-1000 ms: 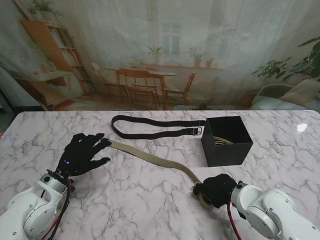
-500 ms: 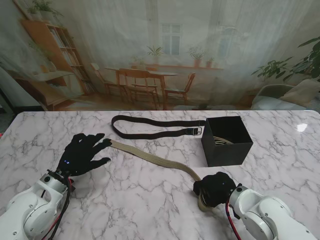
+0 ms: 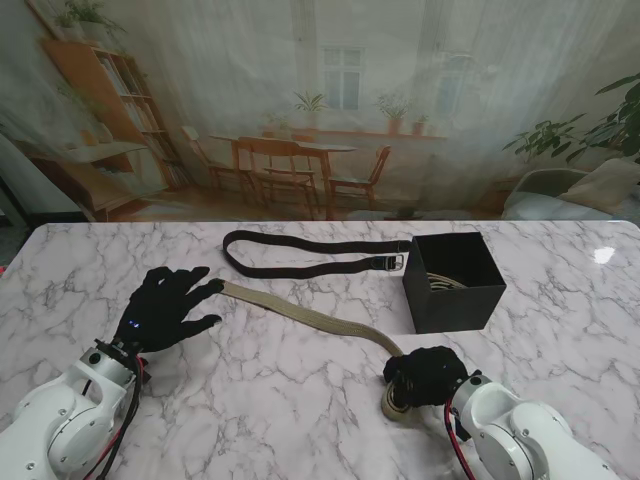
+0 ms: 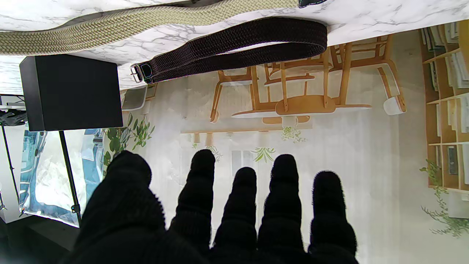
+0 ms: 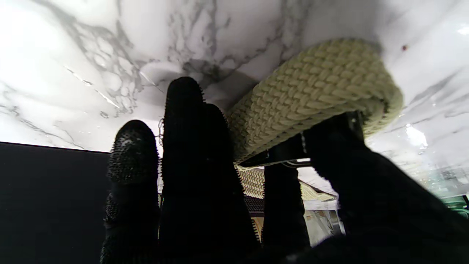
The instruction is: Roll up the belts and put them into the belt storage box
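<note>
Marble table (image 3: 300, 400) holds a black belt (image 3: 310, 256) beside the box (image 3: 455, 282); right hand (image 3: 425, 375) fingers grip the tan belt (image 3: 310, 318), left hand (image 3: 165, 308) fingers spread wide.

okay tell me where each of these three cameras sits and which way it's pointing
Stand view: above the shoulders, looking down at the marble table; both arms, left hand, right hand.
Left wrist view: along open fingers, toward the black belt.
Right wrist view: along fingers closed on the tan belt.
Shared: all three show the tan belt and the black box.
</note>
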You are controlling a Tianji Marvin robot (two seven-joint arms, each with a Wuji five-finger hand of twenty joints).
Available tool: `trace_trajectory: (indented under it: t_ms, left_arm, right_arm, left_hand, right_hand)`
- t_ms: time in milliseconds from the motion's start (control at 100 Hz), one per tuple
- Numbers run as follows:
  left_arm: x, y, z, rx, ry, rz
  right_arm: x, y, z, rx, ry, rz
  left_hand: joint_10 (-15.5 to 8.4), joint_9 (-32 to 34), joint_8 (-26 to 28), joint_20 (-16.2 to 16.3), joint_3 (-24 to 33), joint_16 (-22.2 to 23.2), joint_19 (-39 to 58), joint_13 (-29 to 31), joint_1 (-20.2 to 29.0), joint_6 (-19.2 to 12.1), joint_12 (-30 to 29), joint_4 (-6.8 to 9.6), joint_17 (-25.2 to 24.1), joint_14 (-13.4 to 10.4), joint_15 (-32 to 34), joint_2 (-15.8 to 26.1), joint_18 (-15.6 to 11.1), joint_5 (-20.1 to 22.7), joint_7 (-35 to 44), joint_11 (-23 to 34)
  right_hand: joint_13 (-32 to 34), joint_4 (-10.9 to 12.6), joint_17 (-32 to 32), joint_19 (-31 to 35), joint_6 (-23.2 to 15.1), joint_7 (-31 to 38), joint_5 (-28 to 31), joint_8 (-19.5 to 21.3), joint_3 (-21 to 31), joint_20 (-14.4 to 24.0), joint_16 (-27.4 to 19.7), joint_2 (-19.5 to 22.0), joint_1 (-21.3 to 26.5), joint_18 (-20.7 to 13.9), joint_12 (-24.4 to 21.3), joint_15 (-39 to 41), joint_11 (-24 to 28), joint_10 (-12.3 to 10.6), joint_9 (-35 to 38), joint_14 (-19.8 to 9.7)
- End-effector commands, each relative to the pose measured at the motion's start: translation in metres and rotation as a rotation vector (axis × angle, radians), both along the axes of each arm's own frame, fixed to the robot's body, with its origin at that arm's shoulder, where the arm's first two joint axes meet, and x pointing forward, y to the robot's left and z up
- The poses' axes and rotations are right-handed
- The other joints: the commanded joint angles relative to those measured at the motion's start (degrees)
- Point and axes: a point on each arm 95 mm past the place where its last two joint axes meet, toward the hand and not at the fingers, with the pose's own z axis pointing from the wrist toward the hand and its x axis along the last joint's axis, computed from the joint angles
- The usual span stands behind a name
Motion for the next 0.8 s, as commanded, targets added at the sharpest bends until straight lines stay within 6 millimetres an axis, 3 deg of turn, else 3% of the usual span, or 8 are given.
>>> trace_trajectory:
  t_ms: [0, 130, 200, 370, 450, 540, 630, 790]
  left_arm:
    - [0.000, -0.001, -0.002, 0.006, 0.012, -0.004]
    - [0.000, -0.002, -0.002, 0.006, 0.013, -0.003]
    - [0.000, -0.001, -0.002, 0.006, 0.012, -0.003]
    - [0.000, -0.001, -0.002, 0.005, 0.011, -0.003]
    - [0.000, -0.001, -0.002, 0.006, 0.011, -0.003]
    - [0.000, -0.002, -0.002, 0.007, 0.012, -0.005]
    - [0.000, -0.002, -0.002, 0.006, 0.013, -0.006]
    - [0.000, -0.002, -0.002, 0.006, 0.012, -0.005]
  right_arm:
    - [-0.004, -0.001, 0.000, -0.031, 0.020, 0.013]
    - [-0.004, -0.003, 0.004, -0.064, 0.031, 0.038]
    - [-0.004, -0.004, 0.006, -0.080, 0.049, 0.045]
    - [-0.004, -0.005, 0.009, -0.088, 0.078, 0.052]
    - [-0.004, -0.005, 0.010, -0.088, 0.073, 0.051]
    - [-0.004, -0.005, 0.011, -0.090, 0.059, 0.047]
    - [-0.004, -0.007, 0.012, -0.112, 0.046, 0.054]
    - [-0.003, -0.009, 0.013, -0.121, 0.044, 0.057]
  left_hand:
    - [0.7, -2.5, -0.2, 0.2, -1.3, 0.5, 0.4, -1.6, 0.2, 1.4, -0.2, -1.05, -1.2, 0.1, 1.1, 2.7, 1.0, -2.2, -0.8, -0.8]
    - [0.8, -2.5, -0.2, 0.2, -1.4, 0.5, 0.4, -1.6, 0.1, 1.4, -0.2, -1.06, -1.2, 0.2, 1.1, 2.7, 1.0, -2.2, -0.8, -0.8]
    - [0.7, -2.5, -0.2, 0.2, -1.3, 0.5, 0.4, -1.6, 0.2, 1.3, -0.2, -1.05, -1.2, 0.2, 1.1, 2.6, 1.0, -2.2, -0.8, -0.8]
    - [0.7, -2.5, -0.2, 0.2, -1.3, 0.5, 0.4, -1.6, 0.2, 1.4, -0.2, -1.05, -1.2, 0.2, 1.1, 2.7, 1.0, -2.3, -0.8, -0.8]
    - [0.7, -2.5, -0.2, 0.2, -1.3, 0.5, 0.4, -1.6, 0.2, 1.4, -0.2, -1.05, -1.2, 0.2, 1.2, 2.7, 1.0, -2.2, -0.8, -0.8]
    - [0.7, -2.5, -0.2, 0.2, -1.3, 0.5, 0.4, -1.6, 0.2, 1.4, -0.2, -1.04, -1.2, 0.2, 1.2, 2.7, 1.0, -2.2, -0.8, -0.8]
    - [0.7, -2.5, -0.2, 0.2, -1.3, 0.5, 0.4, -1.5, 0.2, 1.3, -0.2, -1.05, -1.2, 0.1, 1.2, 2.7, 1.0, -2.2, -0.8, -0.8]
    - [0.8, -2.4, -0.2, 0.2, -1.3, 0.5, 0.5, -1.6, 0.3, 1.4, -0.2, -1.04, -1.2, 0.1, 1.2, 2.7, 1.0, -2.2, -0.8, -0.7]
  right_hand:
    - [-1.4, 2.3, -1.6, 0.6, 8.0, -0.3, 2.2, 0.9, -1.3, -0.6, -0.3, 4.3, -2.6, 1.0, -0.7, -0.8, -2.4, -4.0, -2.8, 0.9]
    - [-7.1, 3.2, -6.1, -1.4, 7.0, -3.9, -2.6, 0.8, -2.4, -0.7, -1.3, 5.0, -1.4, -0.7, -0.6, -4.1, -3.5, -4.9, -10.6, 0.4]
    - [-10.7, 3.9, -8.4, -3.1, 8.8, -6.4, -5.8, 0.3, -0.8, -0.8, -2.3, 4.7, -0.5, -1.3, -0.8, -6.4, -4.1, -4.3, -15.8, 0.3]
    - [-18.8, 6.6, -12.8, -6.1, 12.8, -12.5, -13.5, -1.2, 11.0, -0.5, -4.8, 1.5, 1.5, -1.7, -2.4, -9.4, -3.1, -2.6, -28.5, 0.5]
    - [-20.3, 6.7, -13.5, -6.3, 13.1, -12.8, -13.6, -1.1, 11.7, -0.3, -5.0, 1.3, 1.5, -1.5, -2.4, -9.4, -2.6, -2.3, -30.1, 0.7]
    - [-20.7, 6.3, -13.6, -6.3, 11.4, -12.4, -12.1, -0.7, 9.7, 0.0, -5.2, 2.0, 0.6, -1.6, -2.5, -8.9, -2.3, -2.0, -30.4, 0.8]
    - [-21.6, 5.3, -14.0, -6.5, 9.0, -11.3, -11.5, 0.5, 2.8, 0.3, -5.6, 3.9, -0.8, -1.9, -2.7, -8.4, -2.0, -2.6, -31.1, 0.5]
    - [-22.3, 4.8, -14.5, -6.6, 9.5, -12.0, -11.4, 0.4, -1.7, 0.8, -5.6, 6.2, -0.1, -1.5, -2.7, -8.1, -1.9, -2.7, -31.2, 0.6]
